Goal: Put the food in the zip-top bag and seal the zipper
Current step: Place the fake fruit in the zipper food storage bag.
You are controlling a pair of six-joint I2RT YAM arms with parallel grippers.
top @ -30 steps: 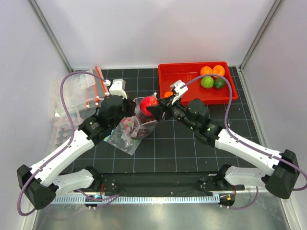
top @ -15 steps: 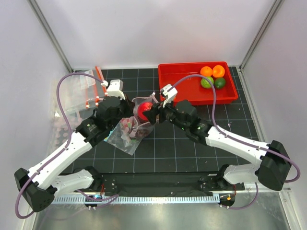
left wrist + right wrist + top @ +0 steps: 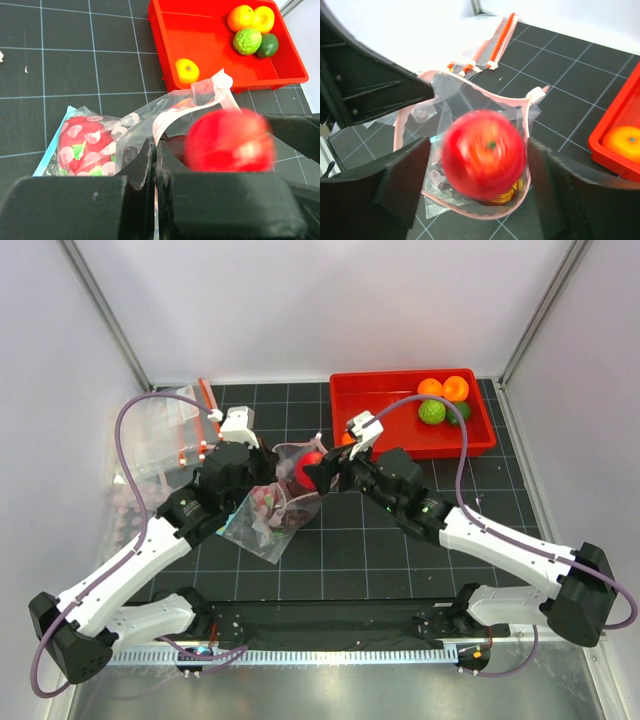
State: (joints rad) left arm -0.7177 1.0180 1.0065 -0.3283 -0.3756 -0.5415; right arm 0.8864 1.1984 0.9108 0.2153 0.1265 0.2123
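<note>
The dotted zip-top bag [image 3: 268, 508] lies mid-table with its mouth held up and open. My left gripper [image 3: 156, 147] is shut on the bag's near rim, on its pink zipper strip [image 3: 170, 117]. The pink dragon fruit [image 3: 80, 145] lies inside the bag. The red round fruit [image 3: 484, 150] is blurred over the open mouth, between the spread fingers [image 3: 405, 180] of my open right gripper [image 3: 482, 170], touching neither. A dark item with a gold patch [image 3: 512, 192] lies in the bag below it. The grape bunch is not clearly visible.
A red tray [image 3: 400, 390] at the back right holds two orange fruits, two green ones [image 3: 432, 411] and one small orange one [image 3: 186, 70]. Plain clear bags with red strips [image 3: 165, 435] lie at the left, against the wall.
My right gripper carried the red fruit left to the bag mouth, then opened and drew back slightly; the fruit is now loose and blurred. My left gripper kept hold of the rim.
</note>
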